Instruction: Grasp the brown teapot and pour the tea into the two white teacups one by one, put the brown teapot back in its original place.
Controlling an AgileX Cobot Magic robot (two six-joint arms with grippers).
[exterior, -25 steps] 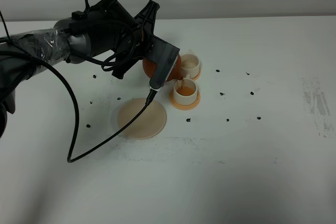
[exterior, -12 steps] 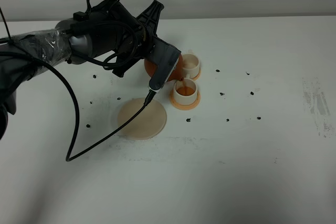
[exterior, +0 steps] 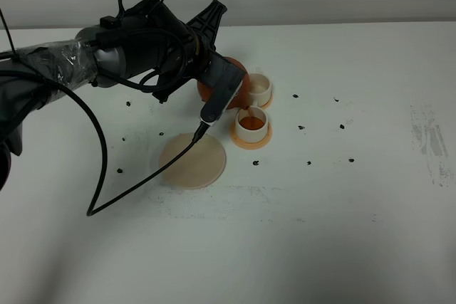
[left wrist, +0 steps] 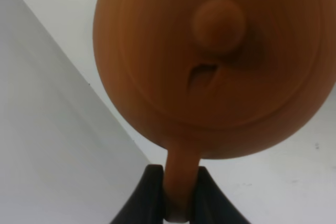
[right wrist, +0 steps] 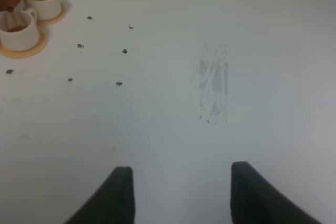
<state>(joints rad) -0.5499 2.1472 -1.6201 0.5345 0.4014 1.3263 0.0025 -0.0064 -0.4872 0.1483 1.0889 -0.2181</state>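
My left gripper is shut on the straight handle of the brown teapot. In the high view the teapot is tilted, mostly hidden behind my left wrist, with its spout over the near white teacup; tea shows inside that cup. The far white teacup stands just behind it. Both cups sit on orange coasters and show in the right wrist view, the near cup and the far cup. The pale beige disc lies bare to the left front. My right gripper is open over bare table, out of the high view.
A black cable loops from my left arm across the table to the wrist camera. Small dark specks dot the white table around the cups. A grey scuffed patch marks the table at far right.
The left arm has shifted slightly and tilted the teapot a bit more over the near cup; the tea level in that cup has risen. The right arm is unchanged.
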